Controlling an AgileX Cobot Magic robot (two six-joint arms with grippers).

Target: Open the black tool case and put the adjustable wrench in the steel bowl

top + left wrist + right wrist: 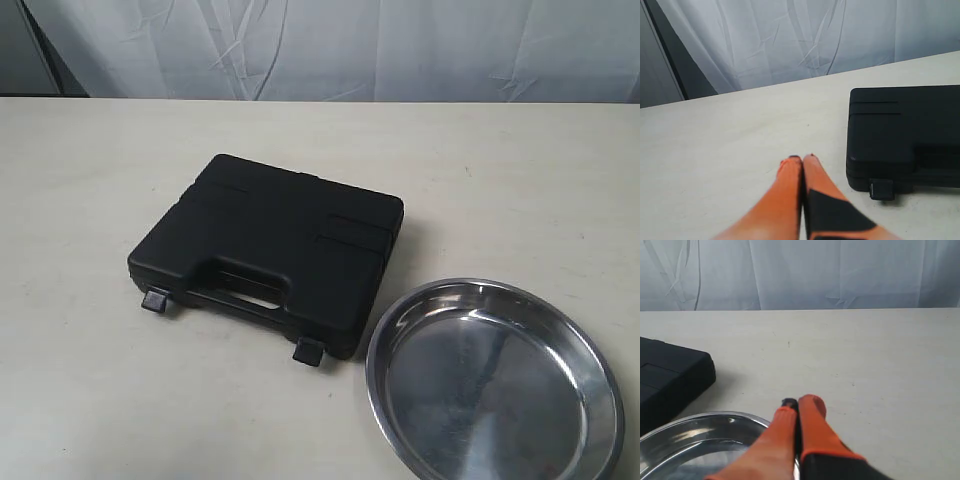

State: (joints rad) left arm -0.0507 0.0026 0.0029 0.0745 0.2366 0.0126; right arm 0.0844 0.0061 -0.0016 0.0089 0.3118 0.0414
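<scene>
Left gripper [802, 161] pressed together, near black moulded plastic tool case [270, 245] | right gripper [798, 407] pressed together, apart from case | case lid down on pale tabletop [100, 180] | round shiny steel bowl [490, 390] just beside case

A pale table [90, 200] fronts wrinkled white curtain [350, 45].

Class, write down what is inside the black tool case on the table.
The black tool case lies shut, so its inside is covered and no tool shows. Only its outer shell and two clip latches are visible.
</scene>
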